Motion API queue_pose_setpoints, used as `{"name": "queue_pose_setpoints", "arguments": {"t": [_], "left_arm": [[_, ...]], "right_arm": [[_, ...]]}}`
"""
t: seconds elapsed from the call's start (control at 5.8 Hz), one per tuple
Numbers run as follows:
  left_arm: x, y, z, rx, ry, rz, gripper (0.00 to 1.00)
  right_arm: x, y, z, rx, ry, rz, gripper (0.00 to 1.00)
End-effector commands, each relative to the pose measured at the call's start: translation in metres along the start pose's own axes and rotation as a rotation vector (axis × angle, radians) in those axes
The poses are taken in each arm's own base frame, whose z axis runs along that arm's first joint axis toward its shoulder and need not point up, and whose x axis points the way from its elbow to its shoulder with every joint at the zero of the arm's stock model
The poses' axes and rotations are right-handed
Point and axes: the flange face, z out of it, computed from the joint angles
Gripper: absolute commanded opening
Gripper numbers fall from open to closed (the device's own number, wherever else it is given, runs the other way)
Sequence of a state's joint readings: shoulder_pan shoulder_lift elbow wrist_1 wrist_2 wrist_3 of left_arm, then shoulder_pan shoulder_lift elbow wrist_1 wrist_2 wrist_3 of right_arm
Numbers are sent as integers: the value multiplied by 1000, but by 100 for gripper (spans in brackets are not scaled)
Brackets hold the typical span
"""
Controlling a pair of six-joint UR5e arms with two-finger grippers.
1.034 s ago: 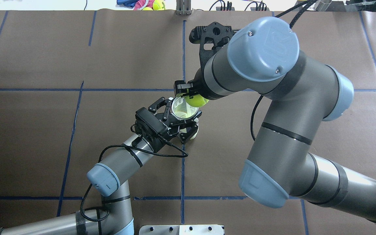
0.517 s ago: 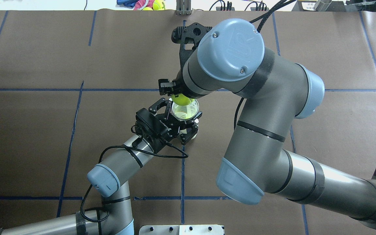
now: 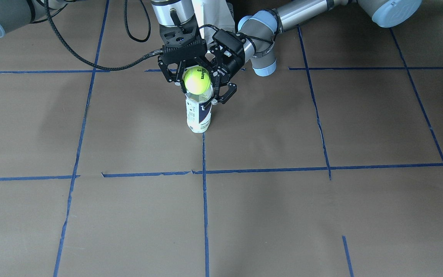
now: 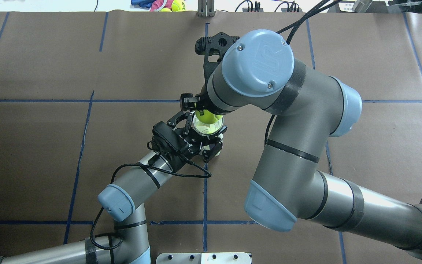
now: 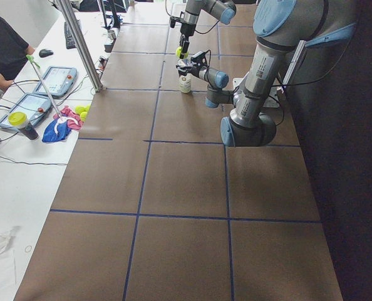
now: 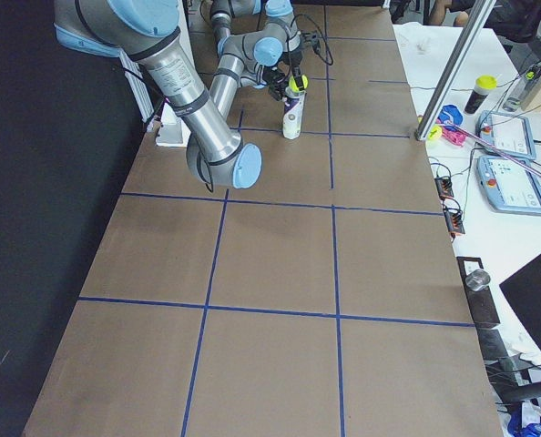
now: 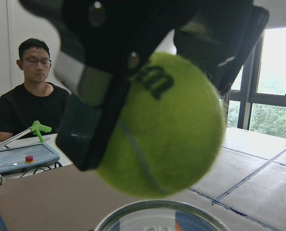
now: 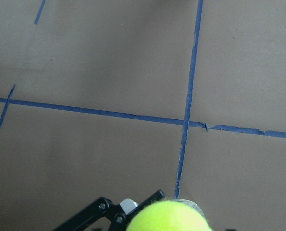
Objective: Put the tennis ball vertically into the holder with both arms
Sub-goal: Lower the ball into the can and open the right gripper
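Observation:
The holder (image 3: 198,115), a clear can with a white and navy label, stands upright on the brown table; its open rim (image 4: 207,126) faces up. My left gripper (image 4: 204,135) is shut on its upper part from the side, as the front view (image 3: 218,89) also shows. My right gripper (image 3: 195,79) hangs straight down, opening around a yellow-green tennis ball (image 3: 196,79) just above the can's mouth. In the left wrist view the ball (image 7: 167,130) sits between black fingers (image 7: 90,130) right over the rim (image 7: 157,217). The ball also shows in the overhead view (image 4: 208,116).
Loose tennis balls and a cloth (image 4: 167,5) lie at the far table edge beside a metal post (image 4: 205,9). A white plate (image 4: 203,257) is at the near edge. An operator (image 7: 34,96) sits beyond the table. Blue tape lines (image 3: 204,169) cross the table.
My right arm has swung left and carried the ball from beside the can's rim to over its mouth. My left gripper and the can have stayed put.

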State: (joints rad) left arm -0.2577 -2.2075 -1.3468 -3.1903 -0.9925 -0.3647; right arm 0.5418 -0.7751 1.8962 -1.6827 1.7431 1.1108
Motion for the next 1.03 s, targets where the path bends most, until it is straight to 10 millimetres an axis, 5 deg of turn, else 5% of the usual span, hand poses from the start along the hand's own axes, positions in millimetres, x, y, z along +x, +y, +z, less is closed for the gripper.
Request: {"name": "queue_pose_setpoints", "arguments": {"t": [0.0,0.34,0.52,0.86], "left_arm": [[0,0,0,0,0,1,84],[0,0,0,0,0,-1,86],[1,-2,1,4,1,-3,92],[6,-33,-5,52,17,-36,99]], "right_arm": [[0,2,0,-4,-2,-1,99],[6,3,-11,-1,-20,-8,99],[24,-15,-17,-2,-16,12,99],[94,-76,-53,-48,-42,6,99]]}}
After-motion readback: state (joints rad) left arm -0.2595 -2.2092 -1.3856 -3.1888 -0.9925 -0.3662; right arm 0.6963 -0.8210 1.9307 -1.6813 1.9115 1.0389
